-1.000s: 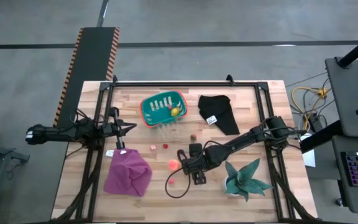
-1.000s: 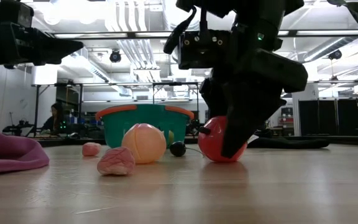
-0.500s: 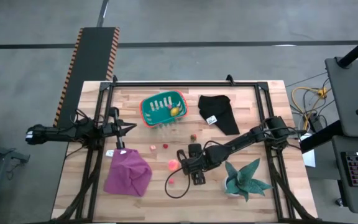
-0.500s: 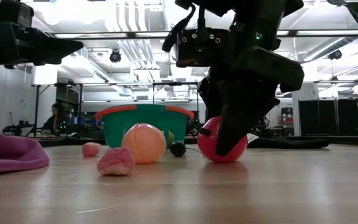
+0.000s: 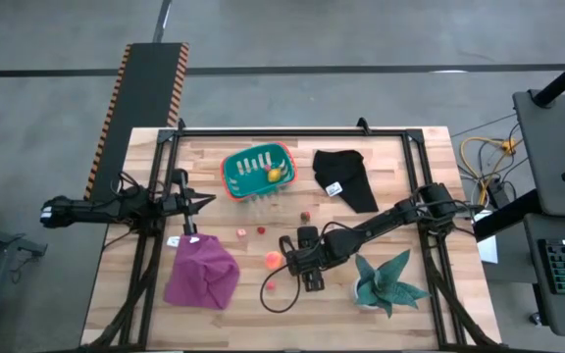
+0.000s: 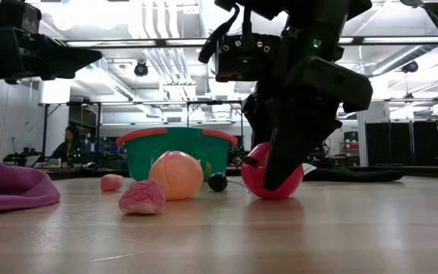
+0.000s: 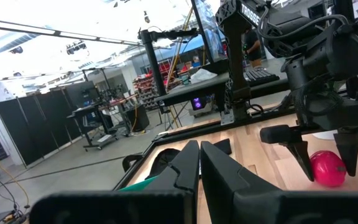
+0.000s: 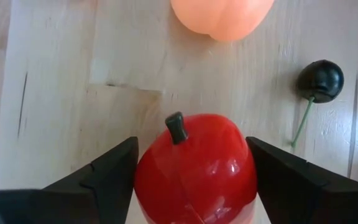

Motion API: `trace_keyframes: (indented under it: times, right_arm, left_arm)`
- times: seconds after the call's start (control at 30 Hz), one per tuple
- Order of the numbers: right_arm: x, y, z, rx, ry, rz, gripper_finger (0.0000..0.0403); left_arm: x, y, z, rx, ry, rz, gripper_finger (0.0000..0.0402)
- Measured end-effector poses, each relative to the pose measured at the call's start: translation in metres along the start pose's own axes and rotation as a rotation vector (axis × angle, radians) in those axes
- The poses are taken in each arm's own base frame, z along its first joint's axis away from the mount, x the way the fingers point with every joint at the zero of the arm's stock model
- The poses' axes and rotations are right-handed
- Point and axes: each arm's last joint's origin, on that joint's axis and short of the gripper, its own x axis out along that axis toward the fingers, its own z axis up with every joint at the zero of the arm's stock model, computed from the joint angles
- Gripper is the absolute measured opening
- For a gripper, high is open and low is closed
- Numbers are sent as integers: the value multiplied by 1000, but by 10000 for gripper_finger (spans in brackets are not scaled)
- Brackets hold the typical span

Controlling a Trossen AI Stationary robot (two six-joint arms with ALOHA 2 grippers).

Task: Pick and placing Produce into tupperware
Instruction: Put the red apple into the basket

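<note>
Red apple (image 8: 194, 165), teal tupperware (image 5: 236, 176), purple cloth (image 5: 202, 275)
</note>
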Motion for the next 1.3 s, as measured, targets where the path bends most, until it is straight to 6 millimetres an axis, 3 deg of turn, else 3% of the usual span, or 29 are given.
trace_keyframes:
  times: [0.27,0.5,0.7,0.97,1.3]
  right_arm:
    - [-7,0,3,12,2,18,271]
    - [-31,-7,12,26,-76,27,268]
    - [-60,-28,30,31,-234,24,267]
    - [-83,-75,58,3,-353,-46,266]
    - [-107,-161,74,78,-476,-183,265]
  left_arm:
    - [0,0,0,0,0,1,2]
    - [0,0,0,0,0,1,2]
    - [0,0,0,0,0,1,2]
    - [0,0,0,6,-3,2,2]
    - [0,0,0,6,-3,2,2]
